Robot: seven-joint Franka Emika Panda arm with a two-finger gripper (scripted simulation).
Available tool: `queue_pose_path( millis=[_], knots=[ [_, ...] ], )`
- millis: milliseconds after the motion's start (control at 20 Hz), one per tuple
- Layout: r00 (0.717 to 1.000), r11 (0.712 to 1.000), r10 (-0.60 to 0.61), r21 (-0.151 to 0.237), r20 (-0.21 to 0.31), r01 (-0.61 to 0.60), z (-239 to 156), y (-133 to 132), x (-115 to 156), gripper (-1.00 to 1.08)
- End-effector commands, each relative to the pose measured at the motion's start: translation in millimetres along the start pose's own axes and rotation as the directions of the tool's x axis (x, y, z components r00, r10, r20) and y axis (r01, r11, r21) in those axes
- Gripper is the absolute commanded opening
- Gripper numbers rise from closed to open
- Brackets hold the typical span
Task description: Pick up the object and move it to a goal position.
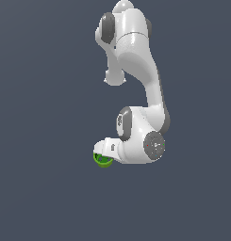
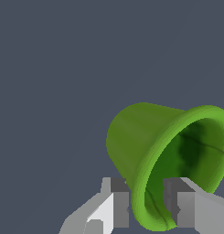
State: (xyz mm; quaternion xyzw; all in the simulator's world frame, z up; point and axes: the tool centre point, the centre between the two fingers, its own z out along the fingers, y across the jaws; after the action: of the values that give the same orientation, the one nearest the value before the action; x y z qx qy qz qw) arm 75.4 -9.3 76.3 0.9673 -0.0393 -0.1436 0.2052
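The lime-green cup (image 2: 145, 137) lies tilted, its rim and dark green inside turned toward the wrist camera. My gripper (image 2: 147, 203) is shut on the cup's wall at the rim, with one finger (image 2: 120, 201) on the outside and the other finger (image 2: 179, 203) inside the mouth. In the exterior view the cup (image 1: 103, 160) peeks out from under the white hand, and the gripper (image 1: 103, 154) is mostly hidden by the hand and wrist. I cannot tell whether the cup touches the grey ground.
The white arm (image 1: 136, 56) reaches down from the top of the exterior view to its wrist joint (image 1: 153, 146). Plain dark grey ground (image 1: 41, 141) lies all around, and no goal marker shows.
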Motion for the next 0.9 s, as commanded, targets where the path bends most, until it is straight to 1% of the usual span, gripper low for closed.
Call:
queue_pose_path(
  millis=[0,500,650,850],
  knots=[
    [1.000,1.000,-0.002,0.000,0.003,0.002,2,-2,-1,-1.00],
    [1.000,1.000,0.002,0.003,-0.003,-0.002,-1,-1,0,-1.00],
    [1.000,1.000,0.016,0.015,-0.017,-0.016,-5,-2,2,-1.00],
    [0.997,0.998,0.052,0.049,-0.053,-0.049,-18,-5,7,-1.00]
  ],
)
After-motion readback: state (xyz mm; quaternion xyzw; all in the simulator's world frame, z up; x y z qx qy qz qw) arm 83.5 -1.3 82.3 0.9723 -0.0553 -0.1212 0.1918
